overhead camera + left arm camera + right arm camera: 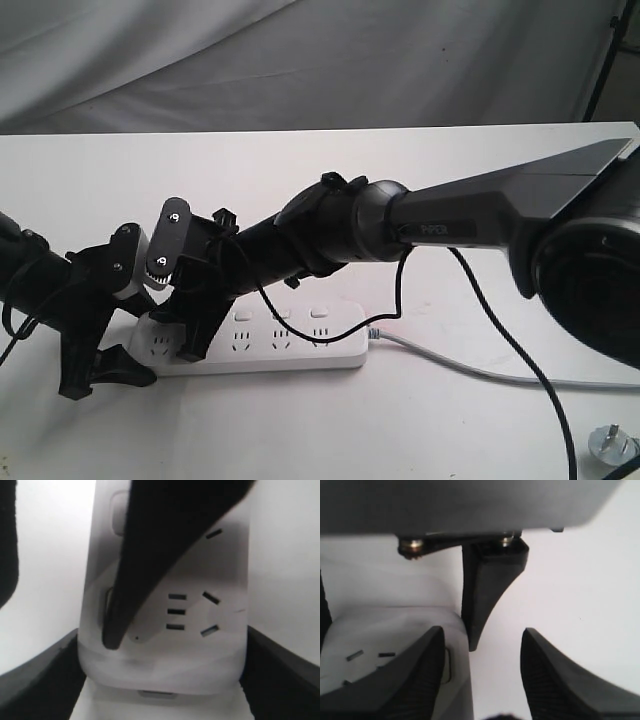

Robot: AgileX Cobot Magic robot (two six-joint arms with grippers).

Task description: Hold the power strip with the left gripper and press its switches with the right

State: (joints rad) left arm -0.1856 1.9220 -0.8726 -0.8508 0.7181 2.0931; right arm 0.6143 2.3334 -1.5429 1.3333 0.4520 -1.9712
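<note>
The white power strip (pixel 300 350) lies flat near the table's front, its grey cord (pixel 450 362) running off to the right. My left gripper (pixel 135 342) is shut on the strip's left end; in the left wrist view its black fingers (pixel 35 680) flank the power strip (pixel 200 665). My right gripper (pixel 195 335) reaches across from the right and stands open. One of its fingers (pixel 150 555) has its tip down at a switch (pixel 106 605) near that end. Its other finger (pixel 555 680) hangs over bare table beside the power strip (pixel 395 630). Three more switches (pixel 281 313) show uncovered.
The white table (pixel 420 180) is backed by a grey cloth (pixel 300 60). A black cable (pixel 500 340) hangs from the right arm and crosses the table. A small metal plug piece (pixel 613 445) lies at the front right corner.
</note>
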